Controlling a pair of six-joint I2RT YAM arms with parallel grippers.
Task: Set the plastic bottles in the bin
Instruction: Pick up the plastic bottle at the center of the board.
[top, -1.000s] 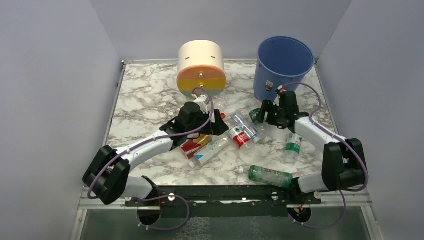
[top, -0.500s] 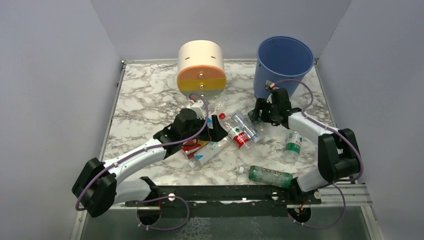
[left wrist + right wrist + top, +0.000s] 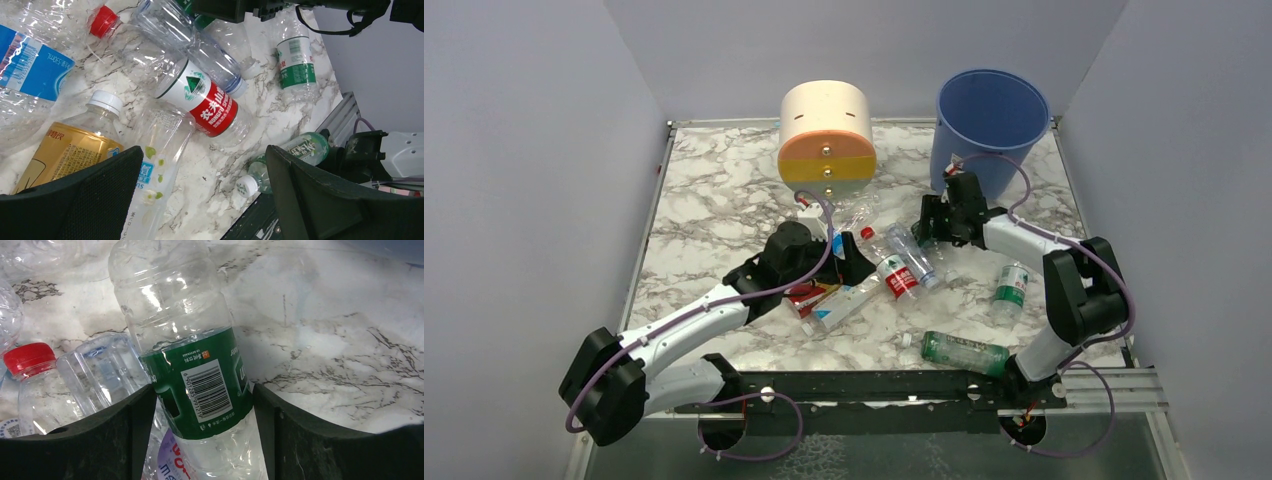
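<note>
**mo_k:** Top view first. What's changed in the last second?

**jt:** Mostly the arms. The right arm has pulled its elbow in toward the bin [image 3: 994,115]. The right hand [image 3: 929,222] has slid over and now sits just in front of the bin's left edge. The left arm has stretched out flatter, but the left hand [image 3: 852,258] has hardly budged. It hangs over the pile of bottles [image 3: 894,268] on the table [image 3: 714,200], in front and to the left of the bin. The green-and-white-label bottle [image 3: 1011,288] and the green-tinted bottle [image 3: 964,352] lie where they were, in front of the bin. The drawer unit [image 3: 826,130] is in the same spot, left of the bin.

**mo_k:** Left wrist cam?

**jt:** That hand is spread wide with nothing in it. Below it the red-label bottle [image 3: 207,102] lies flat, with the gold-label bottle [image 3: 65,150] and the blue-label bottle [image 3: 30,65] close by.

**mo_k:** And the right wrist?

**jt:** The fingers [image 3: 125,440] press on both sides of the dark-green-label bottle [image 3: 200,385], so that hand is gripping it. It sits over other bottles from the pile, with the red-capped bottle [image 3: 30,357] right beside it. Can't tell whether it's off the table. Every bottle I can see is outside the bin.
</note>
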